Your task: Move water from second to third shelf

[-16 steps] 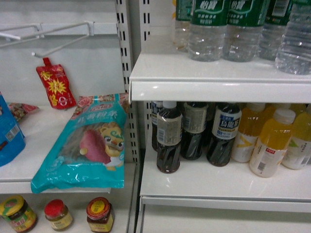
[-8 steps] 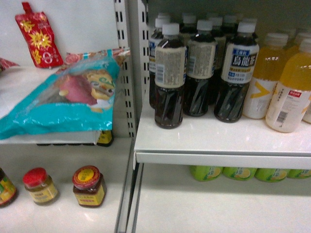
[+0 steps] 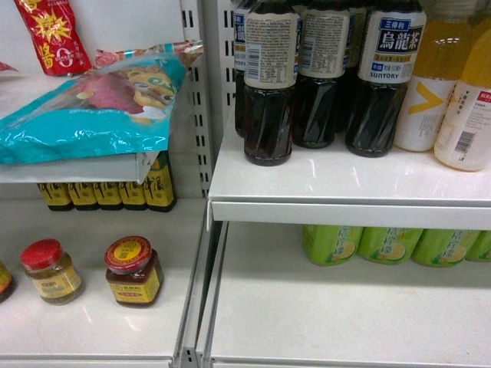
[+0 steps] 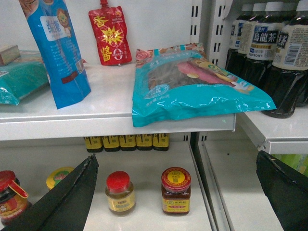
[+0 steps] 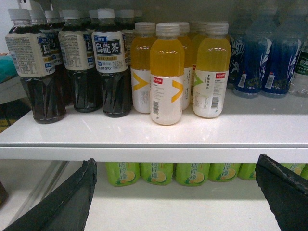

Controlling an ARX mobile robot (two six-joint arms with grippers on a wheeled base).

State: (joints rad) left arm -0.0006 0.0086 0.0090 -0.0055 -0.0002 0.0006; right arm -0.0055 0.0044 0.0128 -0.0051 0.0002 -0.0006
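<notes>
The water shows in neither the head view nor the left wrist view. At the right edge of the right wrist view stands a clear bottle with a dark green label (image 5: 301, 67); it is cut off and I cannot tell what it is. My left gripper (image 4: 175, 161) is open in front of the left bay, over two small jars, with nothing between its dark fingers (image 4: 67, 202). My right gripper (image 5: 176, 161) is open too and holds nothing. It sits level with the front edge of the drinks shelf (image 5: 154, 153). Neither gripper appears in the head view.
Dark tea bottles (image 3: 268, 84) and yellow drink bottles (image 5: 166, 72) fill the drinks shelf, with blue bottles (image 5: 255, 62) to their right. Green lemon bottles (image 3: 387, 244) stand at the back of the shelf below. A teal snack bag (image 3: 92, 107) overhangs the left shelf above several jars (image 3: 132, 270).
The head view has dropped. The upper shelf with green-labelled clear bottles has left the top of the frame, and the lower shelf with green bottles and jars has come in.
</notes>
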